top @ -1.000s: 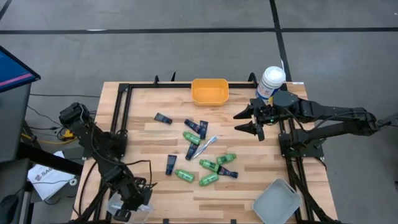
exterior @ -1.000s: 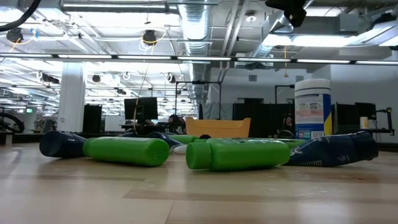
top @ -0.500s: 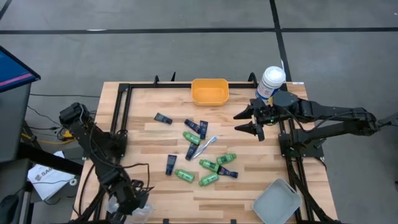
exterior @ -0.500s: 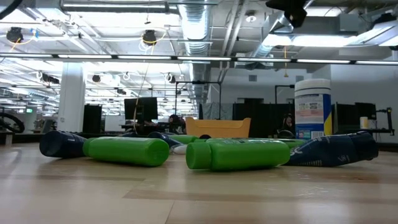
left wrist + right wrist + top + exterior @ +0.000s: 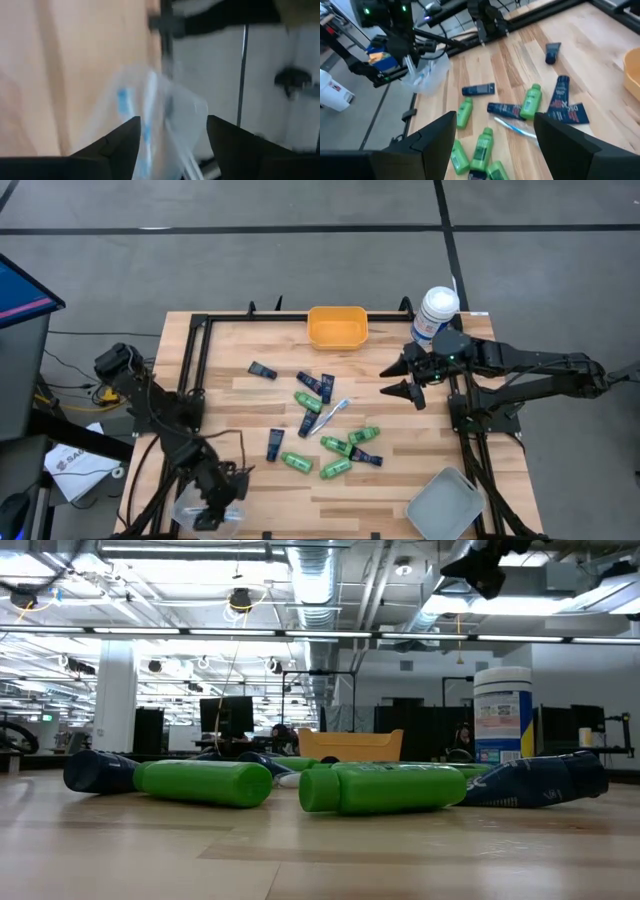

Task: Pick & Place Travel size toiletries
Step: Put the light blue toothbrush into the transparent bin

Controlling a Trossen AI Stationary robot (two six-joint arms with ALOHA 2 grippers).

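Left gripper [image 5: 212, 505]: at the near left corner of the counter [image 5: 260, 500], over the edge; the fingers [image 5: 120, 145] are spread a moderate way with a clear plastic bin below them.
Clear plastic bin: at the near left corner, with a light-blue item blurred inside it.
Grey tray [image 5: 444, 505]: at the near right corner, tilted over the edge, well apart from the toiletries.
Green bottles [image 5: 296, 462]: lying on their sides in the middle of the counter, mixed with the tubes; two lie nearest the low camera.
Navy tubes [image 5: 275, 444]: flat on the wood among the bottles; one [image 5: 262, 370] lies apart toward the far left.
Toothbrush [image 5: 328, 417]: lying slantwise in the middle of the cluster, touching a tube.
Right gripper [image 5: 405, 377]: hovers above the counter right of the cluster, nothing held; fingers [image 5: 432, 140] wide apart.
Yellow bin [image 5: 337, 326]: at the far edge, centre, beyond the toiletries.
White canister [image 5: 435, 313]: upright at the far right, just behind the right arm.
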